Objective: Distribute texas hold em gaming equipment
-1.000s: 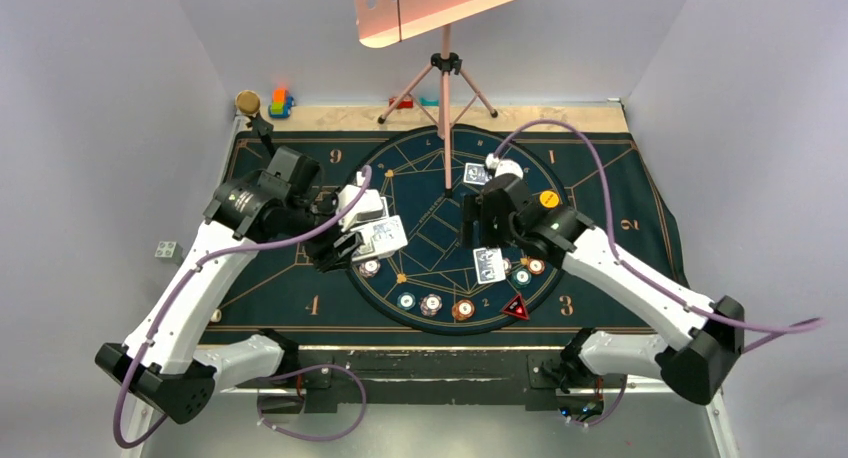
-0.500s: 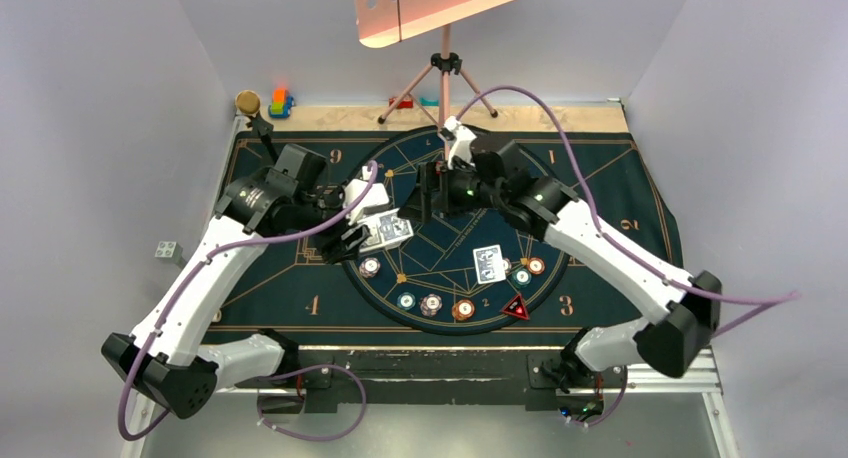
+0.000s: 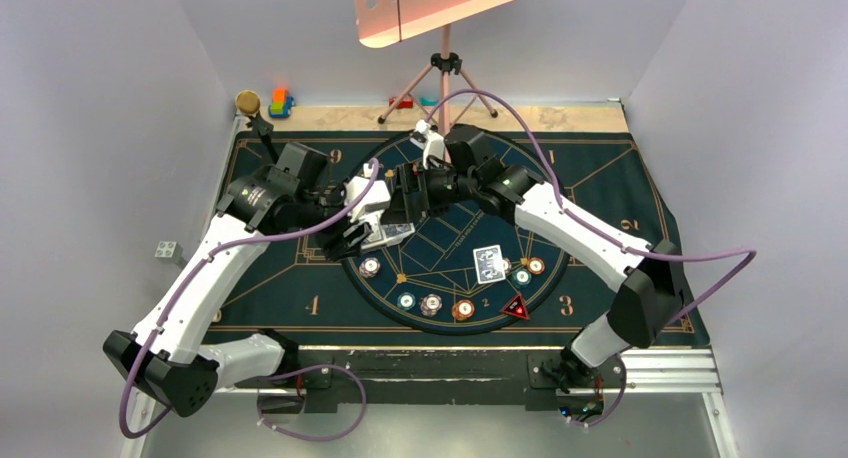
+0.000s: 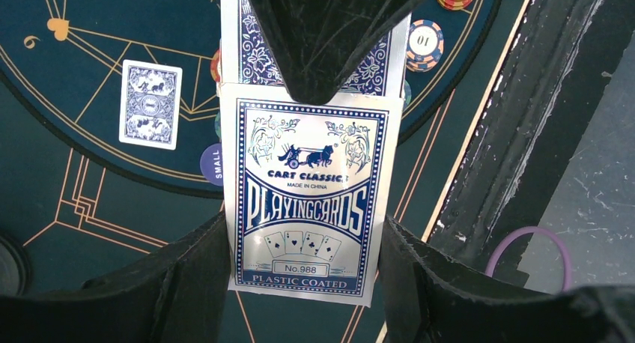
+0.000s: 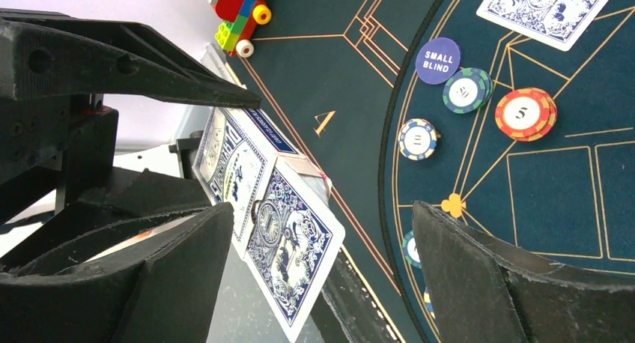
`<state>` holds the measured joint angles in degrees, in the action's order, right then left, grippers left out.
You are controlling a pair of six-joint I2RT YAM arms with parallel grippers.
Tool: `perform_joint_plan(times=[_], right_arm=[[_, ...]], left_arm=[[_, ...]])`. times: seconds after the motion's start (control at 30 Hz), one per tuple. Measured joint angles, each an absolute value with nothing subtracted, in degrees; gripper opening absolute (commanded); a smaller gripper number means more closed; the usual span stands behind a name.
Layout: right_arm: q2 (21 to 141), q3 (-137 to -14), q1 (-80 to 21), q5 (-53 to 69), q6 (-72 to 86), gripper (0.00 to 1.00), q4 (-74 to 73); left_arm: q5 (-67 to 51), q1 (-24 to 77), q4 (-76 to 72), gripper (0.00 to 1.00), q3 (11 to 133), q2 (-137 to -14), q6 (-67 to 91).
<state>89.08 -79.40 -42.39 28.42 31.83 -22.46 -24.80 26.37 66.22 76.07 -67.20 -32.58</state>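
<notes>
My left gripper [image 3: 362, 238] is shut on a blue-and-white playing card box [image 3: 388, 234], holding it above the mat's left centre; the box fills the left wrist view [image 4: 307, 201]. A blue-backed card [image 5: 292, 246] sticks out of the box's open end. My right gripper [image 3: 408, 193] is open, and that card lies between its spread fingers [image 5: 180, 268] without being pinched. Cards lie face down on the mat. Several striped chips [image 3: 431, 303] and a red-black triangular marker [image 3: 516, 307] lie along the near arc. A dark-blue small blind disc [image 5: 438, 60] lies beside the chips.
A tripod stand [image 3: 446, 73] rises from the mat's [image 3: 600, 178] far middle, right behind the right wrist. Coloured toy blocks [image 3: 281, 103] and a round brass object [image 3: 246, 101] sit at the far left corner. A black rail [image 3: 440, 363] runs along the near edge.
My right arm has swung left, away from a laid card, and its open jaws now straddle the card sticking out of the box. The left gripper with the box has shifted only slightly.
</notes>
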Motion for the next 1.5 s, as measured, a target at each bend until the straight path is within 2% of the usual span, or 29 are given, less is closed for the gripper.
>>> perform_joint_plan(times=[0.27, 0.53, 0.7, 0.97, 1.07, 1.2, 1.27, 1.5], right_arm=[[86.39, -74.11, -38.72, 30.76, 32.53, 0.76, -20.23], [84.2, -72.6, -36.25, 31.24, 32.91, 0.67, -19.51], [82.78, -72.55, -35.64, 31.2, 32.88, 0.54, -19.44], [80.75, -71.72, -35.22, 31.03, 33.12, 0.4, -18.81], [80.68, -71.7, -35.05, 31.0, 33.28, 0.3, -18.83], [80.49, -71.7, -34.5, 31.11, 33.52, 0.06, -18.79], [80.44, -71.68, -34.02, 31.35, 33.93, 0.0, -18.72], [77.78, -70.52, -31.18, 33.67, 35.97, 0.0, -17.98]], left_arm=[[-24.77, 26.37, 65.78, 0.0, 76.07, -67.2, -32.29], [-24.71, 26.37, 65.76, 0.0, 76.07, -67.2, -32.08], [-24.73, 26.37, 65.67, 0.0, 76.16, -67.2, -32.08], [-24.71, 26.37, 65.67, 0.0, 76.16, -67.2, -32.1], [-24.71, 26.37, 65.65, 0.0, 76.18, -67.18, -32.1], [-24.64, 26.37, 65.67, 0.0, 76.16, -67.16, -32.12], [-24.38, 26.37, 65.69, 0.0, 76.16, -67.16, -32.12], [-23.77, 26.37, 65.6, 0.0, 76.12, -67.07, -32.14]])
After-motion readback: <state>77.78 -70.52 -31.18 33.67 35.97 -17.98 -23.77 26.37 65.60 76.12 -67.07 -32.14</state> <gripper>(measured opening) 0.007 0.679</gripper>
